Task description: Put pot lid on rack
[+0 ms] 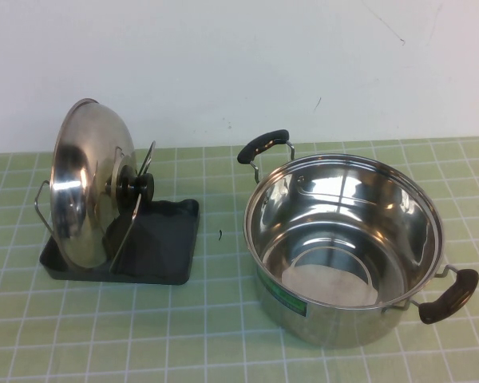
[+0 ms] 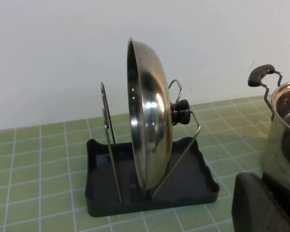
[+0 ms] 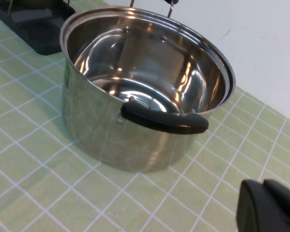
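From my seat the job looks done. At about nine o'clock on the table (image 1: 223, 351) the pot lid (image 1: 84, 183) stands on edge in the rack (image 1: 172, 239), leaning between the bent wire uprights (image 1: 132, 223), its black knob (image 1: 140, 186) facing three o'clock toward the pot. Nothing is gripping it. In the left wrist view it is a shiny domed steel disc, upright with a slight tilt, its lower rim down in the dark grey tray.

At three o'clock, well apart from the rack, sits the uncovered steel pot (image 1: 347, 247), empty, with two black handles.

The left pincer (image 2: 266, 203) shows only as a dark edge in its own wrist view, near the rack but off it; I cannot tell how its jaws stand. The right pincer (image 3: 270, 205) hangs beside the pot, holding nothing, and I cannot tell its state either. Neither appears in the high view, so I judge both arms are drawn back.
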Controlling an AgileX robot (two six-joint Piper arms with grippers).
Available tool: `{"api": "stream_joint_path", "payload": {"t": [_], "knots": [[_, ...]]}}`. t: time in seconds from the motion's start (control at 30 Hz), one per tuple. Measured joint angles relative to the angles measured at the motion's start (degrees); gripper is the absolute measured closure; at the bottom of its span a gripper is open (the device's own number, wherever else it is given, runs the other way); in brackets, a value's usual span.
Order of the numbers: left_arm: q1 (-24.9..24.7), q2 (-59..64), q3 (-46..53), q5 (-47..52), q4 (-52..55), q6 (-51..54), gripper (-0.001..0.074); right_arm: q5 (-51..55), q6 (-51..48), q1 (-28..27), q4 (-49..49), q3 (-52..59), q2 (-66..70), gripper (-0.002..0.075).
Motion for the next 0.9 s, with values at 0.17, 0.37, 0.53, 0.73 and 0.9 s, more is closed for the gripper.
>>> {"api": "stream_joint_path", "payload": {"t": [0.17, 0.37, 0.53, 0.73, 0.9], "knots": [[0.0, 0.0, 0.0, 0.0, -0.06, 0.0, 0.0735, 0.0, 0.0, 0.0, 0.0, 0.0, 0.0, 0.0727], [0.0, 0.0, 1.14, -0.75, 3.0, -0.73, 0.0736, 0.0, 0.0, 0.0, 0.11, 0.0, 0.0, 0.0727], [0.0, 0.0, 4.97, -8.84, 12.01, -8.91, 0.0736, 0.0, 0.09, 0.0, 0.11, 0.0, 0.0, 0.0727], [0.0, -2.47, 13.35, -17.05, 15.92, -13.14, 0.0736, 0.0, 0.09, 0.0, 0.11, 0.0, 0.0, 0.0727], [0.0, -4.8, 18.63, -15.34, 17.18, -17.13, 0.0736, -0.11, 0.09, 0.0, 0.11, 0.0, 0.0, 0.0727]]}}
